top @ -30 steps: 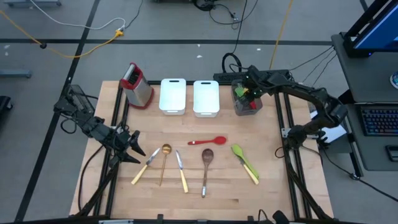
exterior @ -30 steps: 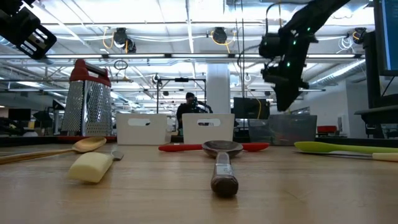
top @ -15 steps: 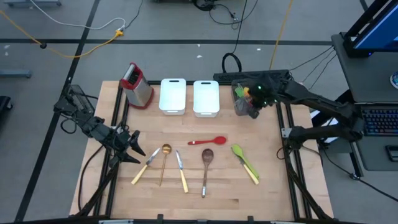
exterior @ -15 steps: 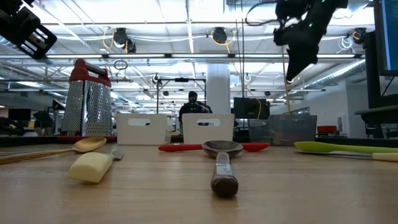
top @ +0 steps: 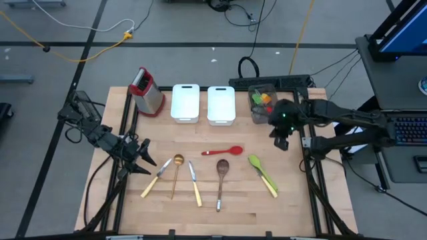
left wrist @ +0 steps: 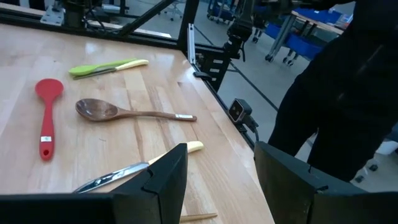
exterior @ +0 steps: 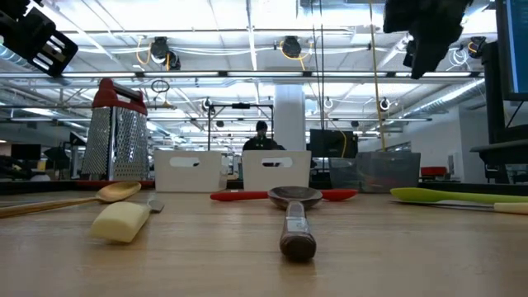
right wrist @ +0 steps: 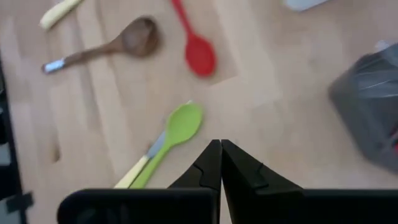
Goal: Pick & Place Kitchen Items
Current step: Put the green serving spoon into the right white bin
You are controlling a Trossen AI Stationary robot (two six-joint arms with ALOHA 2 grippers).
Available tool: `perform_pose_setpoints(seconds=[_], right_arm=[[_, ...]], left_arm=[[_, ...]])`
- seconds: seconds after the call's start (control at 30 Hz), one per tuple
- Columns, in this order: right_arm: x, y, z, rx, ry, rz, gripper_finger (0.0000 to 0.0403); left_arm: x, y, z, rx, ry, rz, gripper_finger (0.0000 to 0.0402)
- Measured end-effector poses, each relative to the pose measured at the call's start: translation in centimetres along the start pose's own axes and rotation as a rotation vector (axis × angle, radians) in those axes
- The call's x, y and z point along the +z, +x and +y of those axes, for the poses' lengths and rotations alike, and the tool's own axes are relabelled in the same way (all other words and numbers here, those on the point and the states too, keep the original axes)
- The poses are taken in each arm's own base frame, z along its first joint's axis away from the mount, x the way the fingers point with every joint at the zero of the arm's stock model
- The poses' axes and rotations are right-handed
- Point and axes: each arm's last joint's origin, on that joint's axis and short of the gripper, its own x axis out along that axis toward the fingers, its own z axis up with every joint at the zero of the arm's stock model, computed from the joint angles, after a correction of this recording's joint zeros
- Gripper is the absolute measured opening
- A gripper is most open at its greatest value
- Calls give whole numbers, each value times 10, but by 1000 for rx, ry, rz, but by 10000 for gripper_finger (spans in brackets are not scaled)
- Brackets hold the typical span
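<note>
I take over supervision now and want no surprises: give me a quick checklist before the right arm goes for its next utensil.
1. Right gripper empty: ok, fingers shut with nothing between them.
2. Right gripper clear of the bin: ok, it hangs high beside it.
3. Green spoon reachable: ok, it lies nearest that arm, partly over a cream-handled knife.
4. Fingers ready to grasp: not ok, they must open first.
5. Left gripper out of the way: ok, open at the table's left edge.
6. Room left in the bin: cannot tell.
</note>
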Motion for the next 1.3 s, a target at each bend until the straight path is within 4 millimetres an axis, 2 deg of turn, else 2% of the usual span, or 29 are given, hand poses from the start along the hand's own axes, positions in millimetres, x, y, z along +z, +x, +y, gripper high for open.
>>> perform_pose_setpoints(seconds=[0.63,0.83,1.03,1.3], right_arm=[[-24,7,58,126,-13,135,0],[-29,15,73,107,29,191,0],[-31,27,82,14,108,206,0],[-30,36,84,-21,180,235,0]], left_arm=[[0,0,0,0,-1,0,191],[0,0,0,0,1,0,191],[0,0,0,0,36,0,191],[0,0,0,0,38,0,191]])
